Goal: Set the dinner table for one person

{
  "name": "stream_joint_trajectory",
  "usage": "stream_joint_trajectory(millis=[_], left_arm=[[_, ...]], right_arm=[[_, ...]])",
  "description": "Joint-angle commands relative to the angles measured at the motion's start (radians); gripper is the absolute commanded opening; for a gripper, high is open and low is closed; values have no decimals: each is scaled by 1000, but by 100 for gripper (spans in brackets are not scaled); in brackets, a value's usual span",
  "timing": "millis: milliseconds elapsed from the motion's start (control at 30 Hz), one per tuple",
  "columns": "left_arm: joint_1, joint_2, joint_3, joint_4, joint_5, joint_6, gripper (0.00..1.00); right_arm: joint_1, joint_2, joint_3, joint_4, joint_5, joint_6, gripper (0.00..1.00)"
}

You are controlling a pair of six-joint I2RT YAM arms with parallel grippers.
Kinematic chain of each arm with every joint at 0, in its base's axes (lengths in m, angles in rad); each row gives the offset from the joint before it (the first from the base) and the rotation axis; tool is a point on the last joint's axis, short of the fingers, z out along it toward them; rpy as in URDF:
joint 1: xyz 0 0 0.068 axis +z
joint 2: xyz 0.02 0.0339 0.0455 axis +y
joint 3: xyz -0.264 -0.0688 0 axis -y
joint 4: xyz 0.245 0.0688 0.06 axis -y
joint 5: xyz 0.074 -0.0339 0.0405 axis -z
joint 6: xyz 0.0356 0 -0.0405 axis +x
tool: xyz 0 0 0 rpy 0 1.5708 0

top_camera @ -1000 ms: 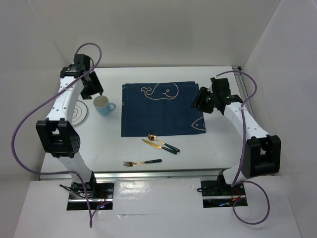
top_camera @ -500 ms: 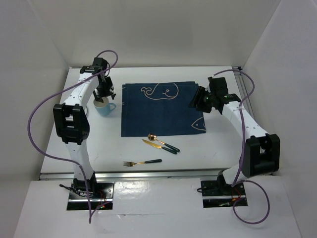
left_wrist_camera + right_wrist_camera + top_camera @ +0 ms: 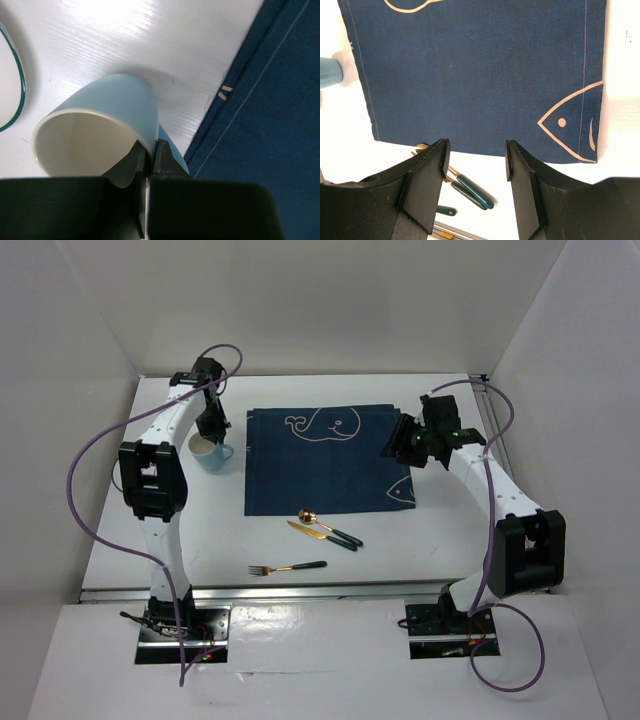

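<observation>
- Our left tool [image 3: 148, 150] is clenched on the wall of the light-blue ceramic mug [image 3: 110, 110], with one finger inside the rim and one outside. Our right tool [image 3: 476, 150] is released and holds nothing.
- Nearest us, the gold metal fork with a dark green handle [image 3: 288, 567] lies on the large flat white rectangular bench with metal rails [image 3: 200, 530], which spans the whole workspace under everything. We judge that a low arm sweep could push the fork toward the near rail.
- Just beyond, the gold knife with a green handle [image 3: 300, 529] and the gold spoon with a green handle [image 3: 310, 516] lie close together. A pinch aimed at one may catch or flick the other.
- Next comes the navy-blue cloth placemat with whale and fish prints [image 3: 330, 460], under our right tool. It is loose cloth, so a mug dragged across it could bunch or shift it.
- Farthest, the mug stands left of the placemat. The pinch is thin and off-centre, so the mug could pivot or slip when lifted.
- The white round plate with a green rim line [image 3: 10, 75] is just beside the mug, and a swing could strike it.
</observation>
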Motion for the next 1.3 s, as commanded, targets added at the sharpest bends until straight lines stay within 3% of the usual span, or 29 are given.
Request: stream_joint_trajectory(millis=[0, 100, 300, 433, 633, 1000, 1267], left_arm=[[-7, -31, 63, 6, -5, 42, 0], [-36, -73, 93, -22, 32, 78, 0], [-234, -148, 167, -85, 46, 161, 0], [-410, -88, 273, -148, 43, 149, 0], [-544, 19, 396, -139, 75, 103, 0], [-617, 151, 422, -56, 64, 70, 0], [-642, 211, 413, -56, 28, 59, 0]], right_arm=[[12, 4, 47, -11, 11, -8, 59], [12, 15, 60, -22, 11, -8, 59], [12, 24, 69, -31, 32, 2, 59], [12, 15, 60, -31, 52, 15, 59], [0, -51, 18, -62, 98, 24, 59], [-117, -202, -63, -133, 115, -19, 59], [-117, -213, -75, -143, 106, -28, 59]])
